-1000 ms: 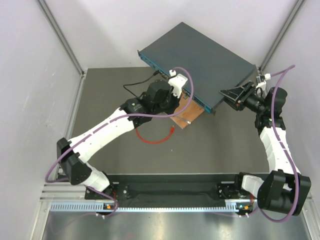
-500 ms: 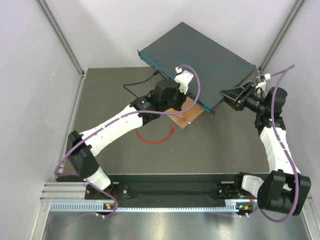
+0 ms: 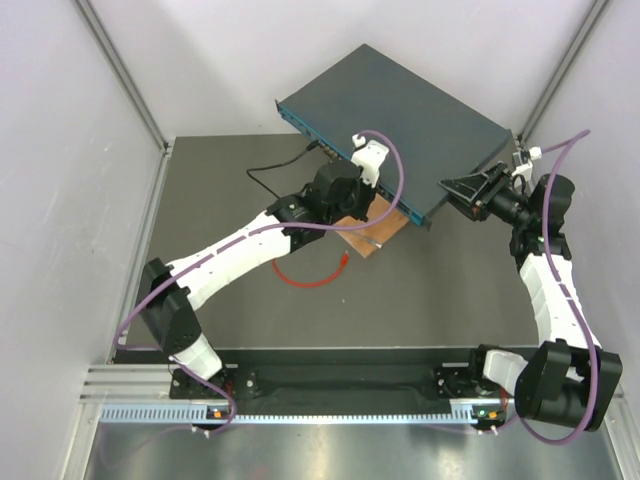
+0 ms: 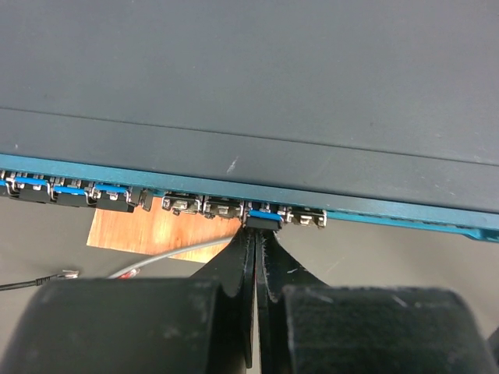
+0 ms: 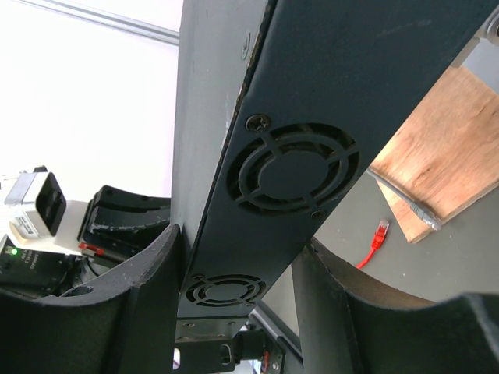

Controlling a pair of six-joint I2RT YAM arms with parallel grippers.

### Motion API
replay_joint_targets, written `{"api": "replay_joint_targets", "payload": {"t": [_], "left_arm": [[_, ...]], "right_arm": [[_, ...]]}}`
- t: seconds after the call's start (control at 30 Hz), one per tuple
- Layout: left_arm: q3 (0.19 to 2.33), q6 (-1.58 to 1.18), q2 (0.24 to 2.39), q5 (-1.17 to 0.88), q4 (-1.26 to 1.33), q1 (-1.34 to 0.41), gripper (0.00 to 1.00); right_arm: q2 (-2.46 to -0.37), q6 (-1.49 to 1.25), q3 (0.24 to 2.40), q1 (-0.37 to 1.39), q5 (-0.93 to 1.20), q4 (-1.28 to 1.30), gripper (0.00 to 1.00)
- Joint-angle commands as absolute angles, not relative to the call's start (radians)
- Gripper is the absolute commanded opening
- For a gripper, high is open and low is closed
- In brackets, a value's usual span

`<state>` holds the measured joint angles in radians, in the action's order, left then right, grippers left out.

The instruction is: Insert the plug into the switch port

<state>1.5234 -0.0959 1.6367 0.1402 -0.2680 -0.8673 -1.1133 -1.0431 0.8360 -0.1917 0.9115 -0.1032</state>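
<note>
The plug (image 3: 343, 262) with its red boot lies loose on the dark table at the end of the thin red cable (image 3: 305, 280), free of both grippers. It also shows in the right wrist view as the plug (image 5: 381, 229). My left gripper (image 3: 372, 195) is shut with nothing between its fingers. Its tips (image 4: 256, 227) press against one switch port (image 4: 263, 220) in the row on the front face of the blue-grey switch (image 4: 249, 78). My right gripper (image 5: 238, 249) clamps the switch's fan-vented end (image 5: 296, 164), seen from above as the right gripper (image 3: 462, 190).
A wooden board (image 3: 375, 235) lies under the switch's front edge with a grey cable (image 4: 171, 253) across it. A black cable (image 3: 270, 170) runs on the table left of the switch. White walls enclose the table on three sides.
My left arm moved right and forward along the switch's front face, bringing the shut fingertips to a port. The right arm, the switch and the red cable stayed put.
</note>
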Motion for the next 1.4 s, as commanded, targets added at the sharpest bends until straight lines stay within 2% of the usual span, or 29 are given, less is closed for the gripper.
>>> {"api": "replay_joint_targets", "payload": {"t": [0.0, 0.3, 0.67, 0.93, 1.0, 1.07, 1.2, 1.23, 1.3, 1.37], "left_arm": [[1.525, -0.112, 1.614, 0.195, 0.089, -0.865, 0.0], [1.502, -0.087, 1.624, 0.193, 0.268, -0.865, 0.0], [1.664, -0.084, 1.716, 0.205, 0.212, -0.876, 0.0], [1.69, -0.095, 1.726, 0.198, 0.167, -0.89, 0.0], [1.658, -0.1, 1.701, 0.193, 0.124, -0.887, 0.02], [1.576, -0.098, 1.631, 0.154, 0.101, -0.882, 0.09], [1.379, -0.058, 1.458, 0.081, 0.029, -0.865, 0.16], [1.303, -0.049, 1.384, 0.071, 0.012, -0.864, 0.17], [1.237, -0.052, 1.282, 0.071, -0.052, -0.85, 0.2], [1.157, -0.063, 1.223, 0.06, -0.098, -0.83, 0.23]], "right_arm": [[-1.098, -0.848, 0.859, -0.12, 0.948, -0.138, 0.0], [-1.091, -0.838, 0.847, -0.11, 0.946, -0.123, 0.0], [-1.069, -0.756, 0.835, -0.075, 0.922, -0.052, 0.0], [-1.071, -0.742, 0.845, -0.067, 0.922, -0.043, 0.0], [-1.077, -0.739, 0.853, -0.067, 0.923, -0.037, 0.0], [-1.088, -0.733, 0.871, -0.075, 0.93, -0.031, 0.0], [-1.1, -0.718, 0.9, -0.106, 0.94, -0.017, 0.02], [-1.101, -0.715, 0.911, -0.121, 0.942, -0.018, 0.06], [-1.109, -0.712, 0.92, -0.138, 0.948, -0.017, 0.09], [-1.117, -0.71, 0.934, -0.156, 0.959, -0.015, 0.19]]}}
